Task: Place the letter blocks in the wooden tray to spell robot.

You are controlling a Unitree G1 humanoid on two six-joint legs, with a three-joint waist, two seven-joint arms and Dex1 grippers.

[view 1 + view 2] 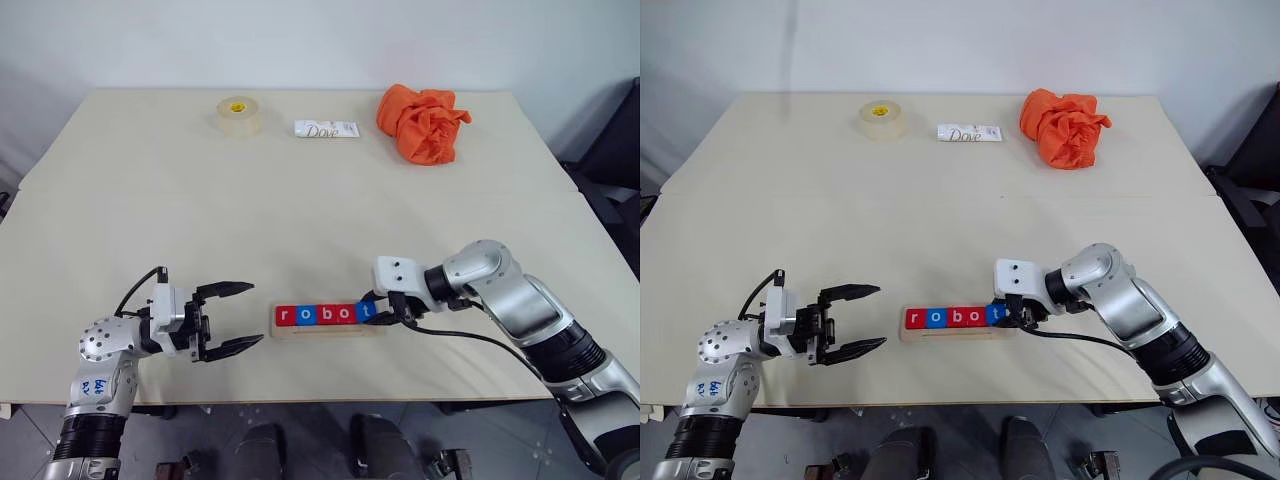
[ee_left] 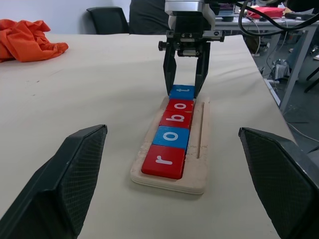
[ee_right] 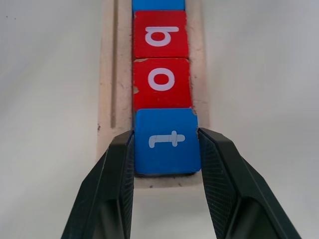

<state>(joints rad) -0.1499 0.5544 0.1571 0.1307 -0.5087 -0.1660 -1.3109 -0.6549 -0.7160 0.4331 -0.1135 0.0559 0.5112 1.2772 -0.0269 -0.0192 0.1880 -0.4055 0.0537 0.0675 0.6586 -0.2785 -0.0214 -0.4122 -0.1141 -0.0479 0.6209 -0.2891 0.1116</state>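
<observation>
Right gripper (image 3: 164, 144): my two fingers were closed on the blue t block (image 3: 166, 141), one finger on each side of it, at the right end of the row.
Left gripper (image 1: 232, 317): my fingers stood wide apart and held nothing; it was just beside the tray's left end, at 9 o'clock from it, without touching.
Wooden tray (image 2: 199, 167): it lay on the table (image 1: 300, 200) near the front edge, at about 6 o'clock on the tabletop.
Letter blocks: red r (image 2: 163, 161), blue o (image 2: 171, 137), red b (image 2: 176, 119), red o (image 2: 180, 105) and the blue t stood in one row in the tray, touching each other, and spelled robot.
Far edge, 12 o'clock: a tape roll (image 1: 239, 114), a white Dove packet (image 1: 326, 129) and an orange cloth (image 1: 422, 122), well apart from the tray.
</observation>
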